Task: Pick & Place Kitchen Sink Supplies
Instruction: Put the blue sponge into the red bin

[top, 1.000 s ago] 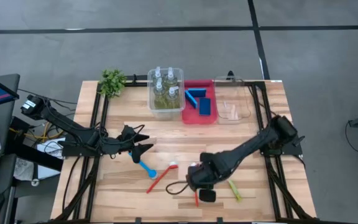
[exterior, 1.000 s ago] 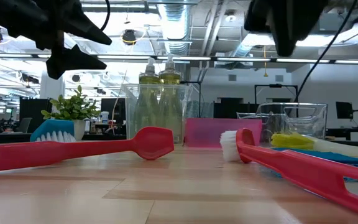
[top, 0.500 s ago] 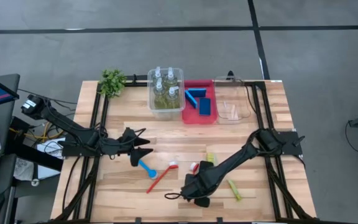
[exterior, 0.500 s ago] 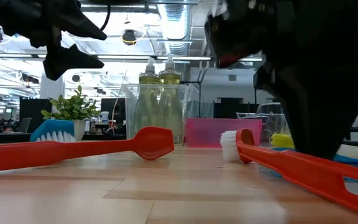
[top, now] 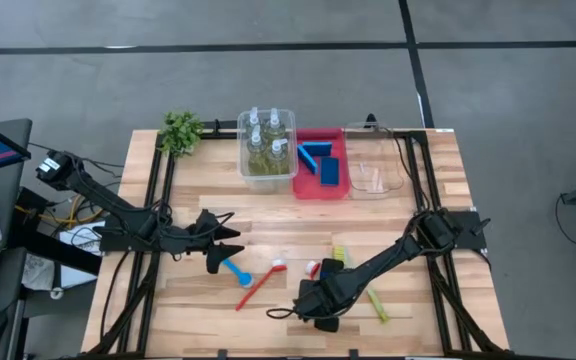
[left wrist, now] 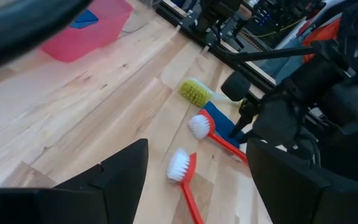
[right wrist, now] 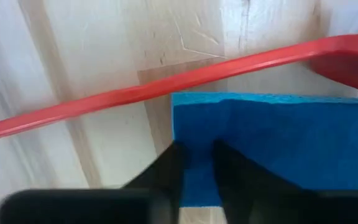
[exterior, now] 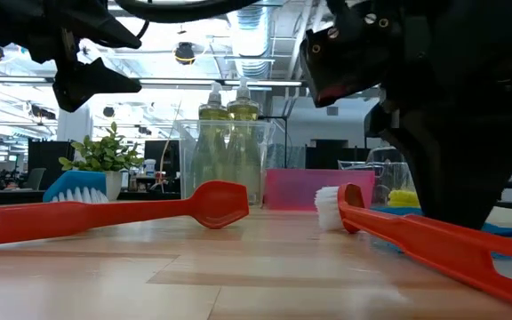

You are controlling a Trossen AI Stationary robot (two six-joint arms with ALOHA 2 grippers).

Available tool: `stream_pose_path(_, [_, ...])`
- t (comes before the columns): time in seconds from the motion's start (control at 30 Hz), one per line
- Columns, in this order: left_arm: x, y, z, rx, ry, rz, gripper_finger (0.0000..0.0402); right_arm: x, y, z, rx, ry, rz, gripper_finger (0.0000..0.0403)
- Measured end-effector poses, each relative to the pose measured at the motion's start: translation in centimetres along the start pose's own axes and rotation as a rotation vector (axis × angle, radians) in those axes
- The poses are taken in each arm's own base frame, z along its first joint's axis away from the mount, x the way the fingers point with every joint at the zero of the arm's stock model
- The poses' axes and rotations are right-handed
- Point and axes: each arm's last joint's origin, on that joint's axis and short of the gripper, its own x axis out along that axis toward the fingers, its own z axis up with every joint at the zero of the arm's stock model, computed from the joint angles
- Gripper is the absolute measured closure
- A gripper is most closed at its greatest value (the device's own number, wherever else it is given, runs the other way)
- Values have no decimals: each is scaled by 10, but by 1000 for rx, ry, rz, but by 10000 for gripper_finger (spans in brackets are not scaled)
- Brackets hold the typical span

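Wooden slat table [top: 398, 215], office beyond

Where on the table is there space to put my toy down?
Bare wood lies between the plant and the left gripper, and along the right side below the clear empty bin. The front middle is crowded: red brushes, a blue brush, a yellow-green brush and the right gripper.

The right end effector [top: 315, 308] has dropped from above the surface [top: 288, 225] and slid toward its near edge, now pressed low over the blue sponge [right wrist: 272, 146] beside a red brush [right wrist: 166, 81]; its fingers [right wrist: 169, 168] have narrowed onto the sponge's edge; the left end effector [top: 230, 241] has eased slightly back, jaws unchanged.
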Motion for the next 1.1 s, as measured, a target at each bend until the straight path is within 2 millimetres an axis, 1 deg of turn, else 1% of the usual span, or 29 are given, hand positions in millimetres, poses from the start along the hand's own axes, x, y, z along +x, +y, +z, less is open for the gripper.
stream_pose_path(0.07, [0,-1,-1,2,2,-4,128,2,1,0,-1,15,13,374])
stream_pose_path(0.1, [0,-1,-1,2,3,-4,128,2,1,-1,-1,19,19,387])
stream_pose_path(0.17, [-1,-1,-1,2,3,-5,128,-1,2,-2,3,12,24,390])
stream_pose_path(0.23, [0,-1,-1,2,2,-4,128,-11,1,-4,22,5,35,389])
stream_pose_path(0.33, [0,-1,-1,2,3,-4,128,-37,-4,-9,32,-24,69,398])
stream_pose_path(0.43, [0,-1,-1,2,2,-4,128,-65,-13,-12,85,-70,113,398])
stream_pose_path(0.63, [0,0,0,2,-6,4,128,-135,-35,-27,143,-261,206,401])
stream_pose_path(0.73, [0,0,0,2,-8,6,128,-164,-46,-38,158,-364,214,401])
stream_pose_path(0.93, [0,0,0,2,-8,7,128,-206,-71,-57,195,-601,122,402])
stream_pose_path(1.03, [0,0,0,2,-8,7,128,-222,-87,-64,143,-696,23,402])
stream_pose_path(1.1, [0,0,0,2,-12,10,128,-230,-98,-67,100,-736,-57,402])
